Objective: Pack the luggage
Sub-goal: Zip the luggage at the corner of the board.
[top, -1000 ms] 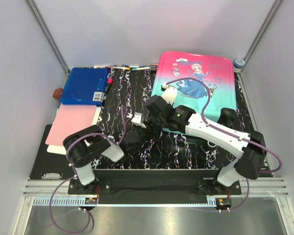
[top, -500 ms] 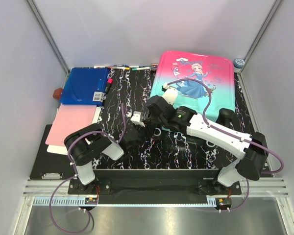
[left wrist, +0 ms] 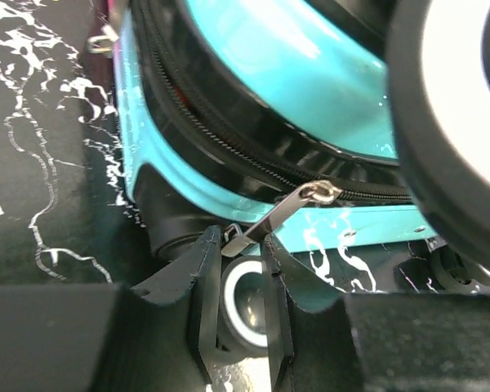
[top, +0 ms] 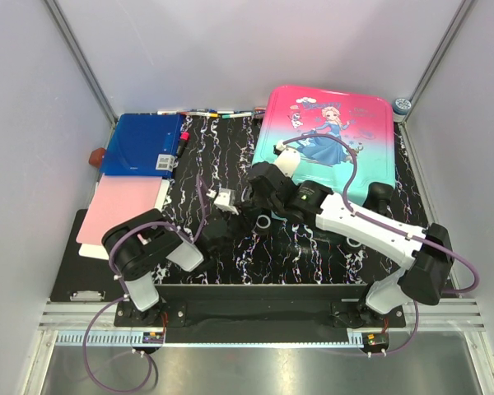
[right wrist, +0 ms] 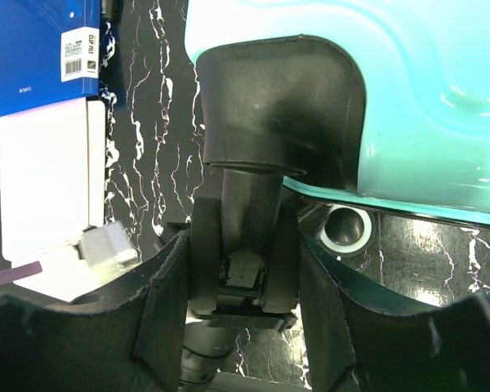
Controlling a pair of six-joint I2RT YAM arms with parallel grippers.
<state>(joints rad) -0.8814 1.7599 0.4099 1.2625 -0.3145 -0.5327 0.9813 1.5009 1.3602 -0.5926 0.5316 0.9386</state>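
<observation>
Both grippers busy: left gripper (left wrist: 238, 249) pinches the zip pull (left wrist: 265, 222), right gripper (right wrist: 243, 278) clamps the wheel housing (right wrist: 282, 98) of the luggage (top: 337, 140). Unzipping, I reckon; next, I let go of that pull.

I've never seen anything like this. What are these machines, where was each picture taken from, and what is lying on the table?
These are two robot arms bolted at the table's near edge, each ending in a two-finger gripper. The wide picture looks down from above and behind them. The two close-ups come from a camera on each wrist.

On the black marbled table lies a closed pink-to-teal hard-shell child's suitcase. To its left are a flat blue folder, a pink sheet and some pens.

The left gripper pinches the suitcase's metal zipper pull. The right gripper clamps a black corner piece of the suitcase.
</observation>
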